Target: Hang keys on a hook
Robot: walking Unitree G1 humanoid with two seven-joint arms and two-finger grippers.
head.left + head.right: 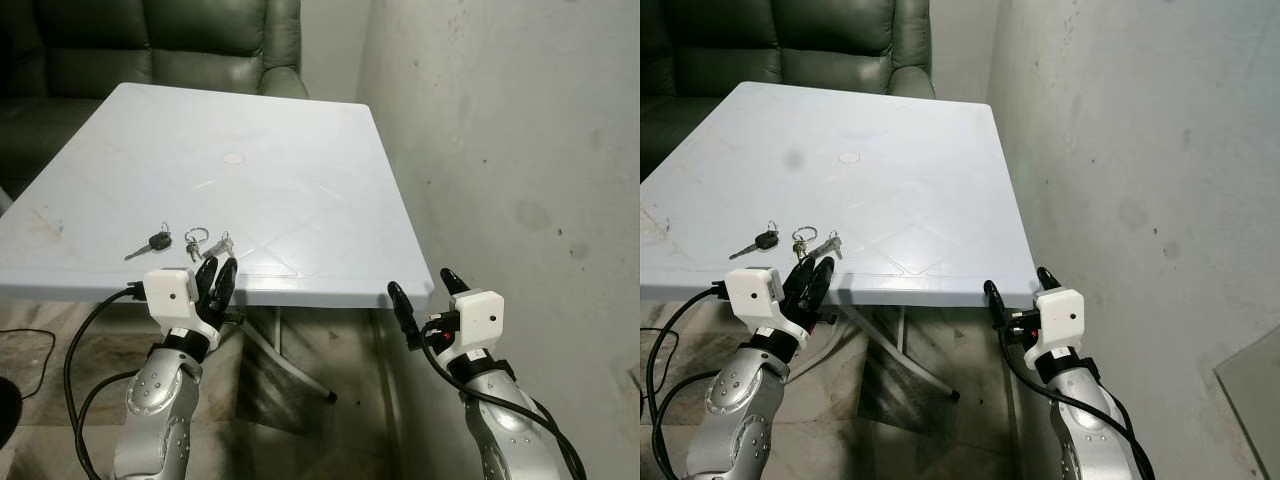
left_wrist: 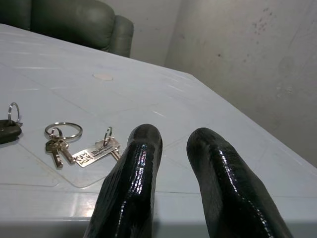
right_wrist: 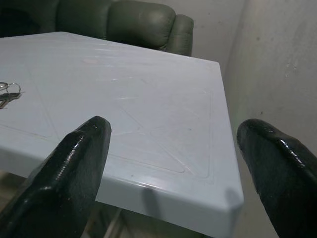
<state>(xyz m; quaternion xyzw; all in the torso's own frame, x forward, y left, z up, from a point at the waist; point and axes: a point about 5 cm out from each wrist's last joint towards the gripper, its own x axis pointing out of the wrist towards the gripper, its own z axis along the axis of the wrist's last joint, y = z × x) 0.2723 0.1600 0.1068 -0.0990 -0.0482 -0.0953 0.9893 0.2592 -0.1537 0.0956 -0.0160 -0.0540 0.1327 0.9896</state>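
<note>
Keys (image 1: 205, 243): lying flat on the white desk (image 1: 300, 170), near its front edge; a ring with small keys and a tag, fanning toward that edge.
Black-headed key (image 1: 155, 243): lying just beside the keys, on the side away from the wall (image 1: 520, 150).
Left gripper (image 1: 218, 283): hovering at the desk's front edge, just short of the keys; fingers standing slightly apart, holding nothing.
Right gripper (image 1: 424, 292): waiting at the desk's wall-side front corner, well apart from the keys; fingers spread wide, empty.
Nearer arm: left.
Direction: keys are lying straight ahead of the left gripper, slightly away from the wall.
Hook: cannot tell where.
Judgement: grasp not yet made.
</note>
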